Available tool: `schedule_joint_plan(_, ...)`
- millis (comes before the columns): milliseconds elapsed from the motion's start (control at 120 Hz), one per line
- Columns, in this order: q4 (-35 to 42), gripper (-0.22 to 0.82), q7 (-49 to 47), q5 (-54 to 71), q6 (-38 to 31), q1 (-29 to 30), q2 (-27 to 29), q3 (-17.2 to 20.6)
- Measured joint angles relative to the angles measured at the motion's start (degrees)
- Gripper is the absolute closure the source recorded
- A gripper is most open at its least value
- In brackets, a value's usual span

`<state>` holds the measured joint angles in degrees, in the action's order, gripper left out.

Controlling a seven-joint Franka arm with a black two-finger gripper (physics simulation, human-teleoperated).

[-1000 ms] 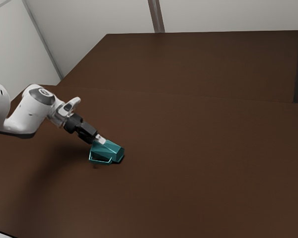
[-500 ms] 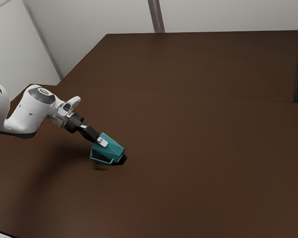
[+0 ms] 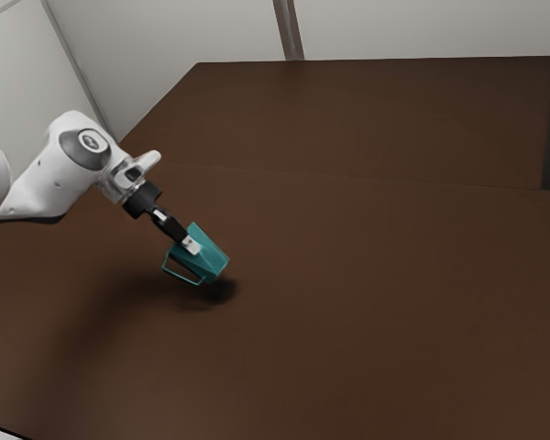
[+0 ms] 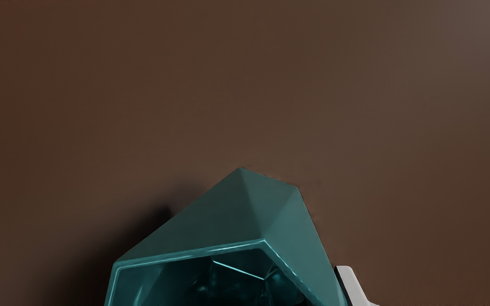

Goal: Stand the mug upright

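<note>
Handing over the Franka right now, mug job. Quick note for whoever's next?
Gripper: shut on the mug, one finger against its outer wall; where the other one bears is hidden.
Mug: held off the table, its shadow below it. Tilted, mouth toward the hand, base angled down toward the exterior view's right; handle on the lower side.
Done: grasped and clear of the table.
Left: level it, lower it onto its base, release, back off. I'd check the base is flat before opening.
</note>
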<state>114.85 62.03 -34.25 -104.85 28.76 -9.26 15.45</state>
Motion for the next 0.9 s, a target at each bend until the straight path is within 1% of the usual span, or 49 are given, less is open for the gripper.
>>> schedule_joint_plan(100, 0.82, 0.78, -2.73, 6.46, -5.46, -0.06, 1.13, 3.48)
schedule_joint_plan(225, 0.94, 0.78, -8.30, 17.90, -10.67, -0.11, 2.77, 7.66)
schedule_joint_plan(308, 0.97, 0.78, -13.01, 25.07, -13.27, -0.38, 2.97, 9.35)
schedule_joint_plan(400, 2.19, 0.78, -17.73, 29.21, -16.05, -0.13, 2.96, 10.35)
schedule_joint_plan(583, 7.87, 0.78, -26.15, 32.26, -21.55, -0.44, 6.14, 11.86)
schedule_joint_plan(900, 13.21, 0.78, -36.74, 33.19, -25.59, -0.15, 8.79, 12.60)
